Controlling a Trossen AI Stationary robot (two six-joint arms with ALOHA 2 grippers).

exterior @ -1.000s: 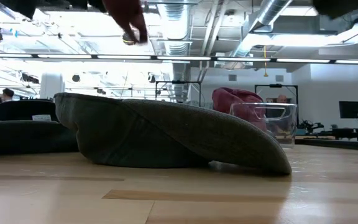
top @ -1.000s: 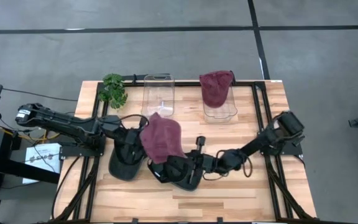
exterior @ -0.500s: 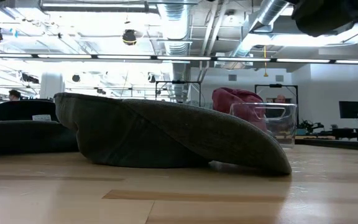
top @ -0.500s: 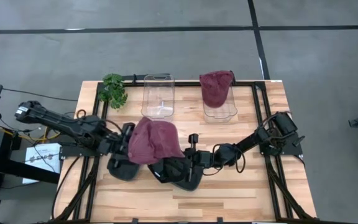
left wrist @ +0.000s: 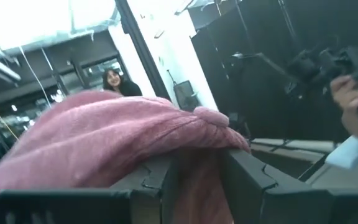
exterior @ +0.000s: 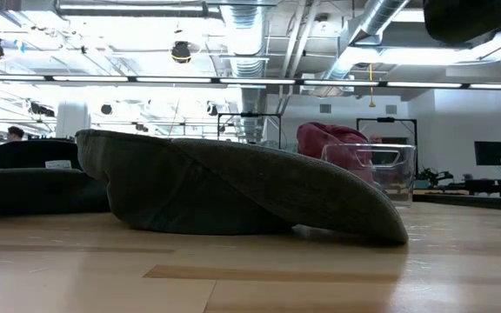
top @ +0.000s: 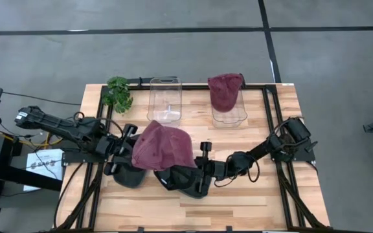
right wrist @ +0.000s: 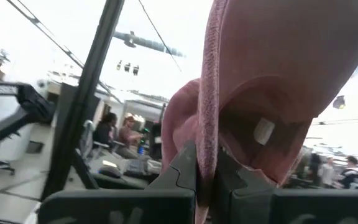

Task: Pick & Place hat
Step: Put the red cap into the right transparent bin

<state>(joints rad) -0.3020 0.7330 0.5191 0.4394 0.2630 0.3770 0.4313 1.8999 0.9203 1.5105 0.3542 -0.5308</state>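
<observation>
A maroon hat (top: 162,147) is held up over the table's middle, spread between both grippers. My left gripper (top: 133,150) is part open, holding its left side and my right gripper (top: 192,162) is shut on its right side. Beneath it, two dark hats lie brim-down on the wood, one to the left (top: 128,175) and one to the right (top: 183,181); the low view shows the nearer one (exterior: 233,196). A second maroon hat (top: 225,90) sits in the right-hand clear bin (top: 230,115). The low view does not show the held hat. My left gripper (left wrist: 197,186) pinches a fold of the maroon hat's cloth (left wrist: 194,158) between its two fingers, coming level from the table's left. The hat is clear of the table and bulges over the fingers. My right gripper (right wrist: 207,186) pinches the hat's rim edge (right wrist: 205,149) between its two fingers (right wrist: 182,171), coming from the table's right. The hat's open inside with its white label (right wrist: 263,130) faces the camera, and the hat is lifted clear.
An empty clear bin (top: 165,99) stands at the far edge beside the filled one. A small green plant (top: 118,92) sits at the far left corner. Black rails (top: 267,116) run along the table's sides. Bare wood (top: 238,207) lies near the front edge.
My left gripper drew back toward the table's left, carrying the maroon hat with it. The hat, which hung as a narrow upright shape, now lies spread wide between both grippers. It rose out of the low view's top.
</observation>
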